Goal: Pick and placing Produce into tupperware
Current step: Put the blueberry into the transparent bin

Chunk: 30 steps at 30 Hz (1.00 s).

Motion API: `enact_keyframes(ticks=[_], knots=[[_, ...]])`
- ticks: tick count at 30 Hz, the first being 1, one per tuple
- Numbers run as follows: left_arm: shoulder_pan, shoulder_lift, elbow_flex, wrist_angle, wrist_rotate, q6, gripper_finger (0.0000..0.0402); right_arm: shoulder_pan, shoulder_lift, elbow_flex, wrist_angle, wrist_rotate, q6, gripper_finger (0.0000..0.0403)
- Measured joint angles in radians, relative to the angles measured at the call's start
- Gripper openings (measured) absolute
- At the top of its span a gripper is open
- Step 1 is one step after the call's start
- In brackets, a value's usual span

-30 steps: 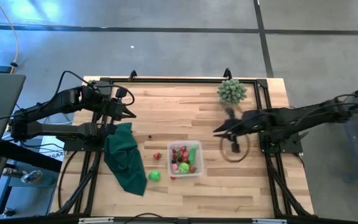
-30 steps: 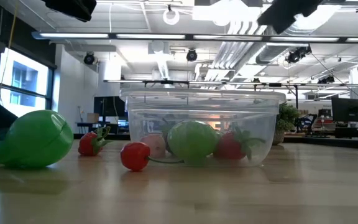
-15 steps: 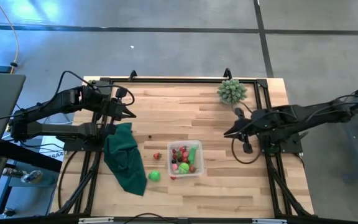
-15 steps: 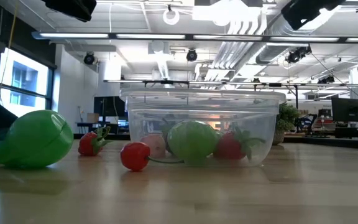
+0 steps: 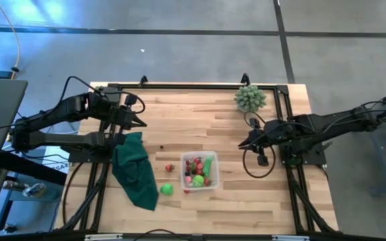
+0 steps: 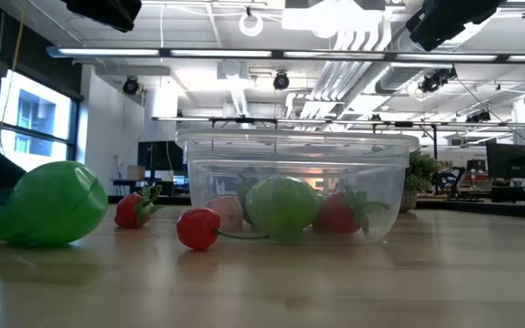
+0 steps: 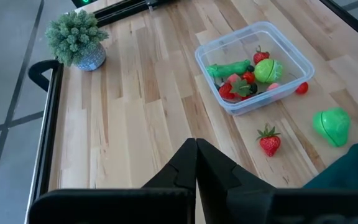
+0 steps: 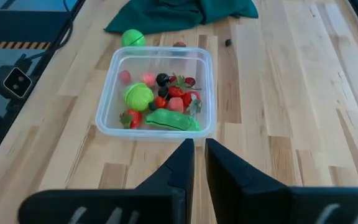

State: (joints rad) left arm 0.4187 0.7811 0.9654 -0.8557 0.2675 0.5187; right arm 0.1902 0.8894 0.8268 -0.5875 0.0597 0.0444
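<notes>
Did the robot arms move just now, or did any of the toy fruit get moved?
Only the right arm moved. Its right gripper swung back and forth a little over the bare wood beside the tupperware, and its jaws closed to a narrow gap with nothing between them. The left gripper stayed shut above the green cloth. The produce in the tupperware, the strawberry and the green fruit did not move.

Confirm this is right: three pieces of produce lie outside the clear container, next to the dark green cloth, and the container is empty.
Not empty. The left wrist view shows the container already holding several fruits and vegetables. Three pieces, including a strawberry, do lie outside near the cloth.
</notes>
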Motion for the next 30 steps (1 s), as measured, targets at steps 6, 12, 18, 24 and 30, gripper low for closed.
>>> enact_keyframes(ticks=[6,12,18,24,30], knots=[[0.0,0.0,0.0,0.0,0.0,0.0,0.0001,0.0,0.0,0.0,0.0,0.0,0.0,0.003],[0.0,0.0,0.0,0.0,0.0,0.0,0.0001,0.0,0.0,0.0,0.0,0.0,0.0,0.003],[0.0,0.0,0.0,0.003,-0.01,0.008,0.0001,0.0,0.0,0.0,0.0,0.0,0.0,0.003],[0.0,0.0,0.0,0.009,-0.014,-0.006,0.0001,0.0,0.0,0.0,0.0,0.0,0.0,0.003],[0.0,0.0,0.0,0.077,-0.003,-0.185,0.0001,0.0,0.0,0.0,0.0,0.0,0.0,0.003]])
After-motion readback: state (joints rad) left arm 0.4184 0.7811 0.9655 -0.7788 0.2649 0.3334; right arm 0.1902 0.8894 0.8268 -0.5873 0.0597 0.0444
